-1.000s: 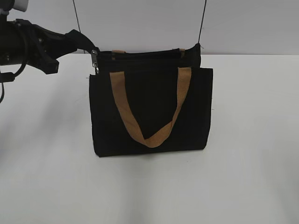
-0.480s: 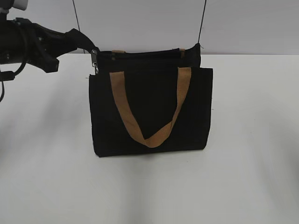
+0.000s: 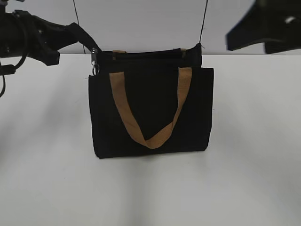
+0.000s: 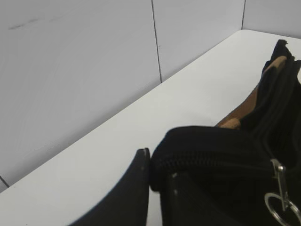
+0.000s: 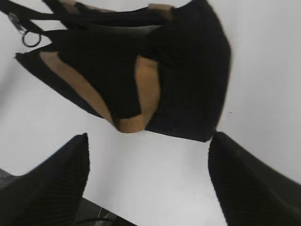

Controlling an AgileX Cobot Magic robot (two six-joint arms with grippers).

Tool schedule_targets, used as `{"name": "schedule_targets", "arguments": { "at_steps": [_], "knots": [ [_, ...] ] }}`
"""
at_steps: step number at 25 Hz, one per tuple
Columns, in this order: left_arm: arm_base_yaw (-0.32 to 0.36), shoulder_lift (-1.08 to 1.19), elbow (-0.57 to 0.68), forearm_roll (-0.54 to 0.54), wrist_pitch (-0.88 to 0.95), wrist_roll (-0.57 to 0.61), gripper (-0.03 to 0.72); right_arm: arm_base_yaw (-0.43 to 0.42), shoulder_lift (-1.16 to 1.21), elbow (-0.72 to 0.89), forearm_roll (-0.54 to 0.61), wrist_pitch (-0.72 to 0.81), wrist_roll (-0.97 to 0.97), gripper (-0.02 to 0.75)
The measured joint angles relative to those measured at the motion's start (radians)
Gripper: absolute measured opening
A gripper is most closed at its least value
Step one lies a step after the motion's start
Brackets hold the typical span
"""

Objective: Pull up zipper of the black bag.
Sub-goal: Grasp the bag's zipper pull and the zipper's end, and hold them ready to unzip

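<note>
The black bag point(image 3: 150, 113) stands upright mid-table with a tan handle point(image 3: 141, 127) hanging down its front. The zipper point(image 3: 141, 54) runs along its top edge. The silver ring pull point(image 3: 95, 69) dangles at the left end and also shows in the left wrist view point(image 4: 281, 205) and the right wrist view point(image 5: 32, 38). My left gripper point(image 3: 89, 44) is shut on the bag's top left corner fabric point(image 4: 153, 162), just beside the pull. My right gripper point(image 3: 247, 42) hangs open and empty point(image 5: 148, 141) high at the right, above and in front of the bag point(image 5: 188, 70).
A white table point(image 3: 254, 141) carries the bag. A pale panelled wall point(image 3: 141, 23) stands close behind it. The table's near edge shows under the right gripper point(image 5: 56, 193).
My right gripper has come into the exterior view at the upper right. My left gripper has shifted slightly up, still holding the corner, and the ring pull has swung a little.
</note>
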Motion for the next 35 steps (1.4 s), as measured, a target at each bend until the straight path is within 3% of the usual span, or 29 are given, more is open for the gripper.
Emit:
{"name": "schedule_targets", "arguments": {
  "at_steps": [5,12,19,25,29,35],
  "knots": [
    [0.000,0.001,0.000,-0.004,0.000,-0.003,0.022,0.242,0.223,-0.175,-0.086,-0.023,0.186,0.571],
    [0.000,0.001,0.000,-0.007,-0.008,-0.022,0.022,0.411,0.488,-0.426,-0.104,-0.026,0.297,0.454],
    [0.000,0.001,0.000,-0.009,-0.017,-0.023,0.022,0.425,0.615,-0.523,0.003,-0.058,0.309,0.209],
    [0.000,0.001,0.000,-0.009,-0.019,-0.025,0.022,0.425,0.681,-0.523,0.043,-0.129,0.321,0.204],
    [0.000,0.001,0.000,-0.009,-0.020,-0.025,0.022,0.417,0.716,-0.523,0.009,-0.164,0.342,0.251],
    [0.000,0.001,0.000,-0.009,-0.023,-0.025,0.022,0.390,0.750,-0.523,-0.023,-0.215,0.399,0.262]
  ]
}}
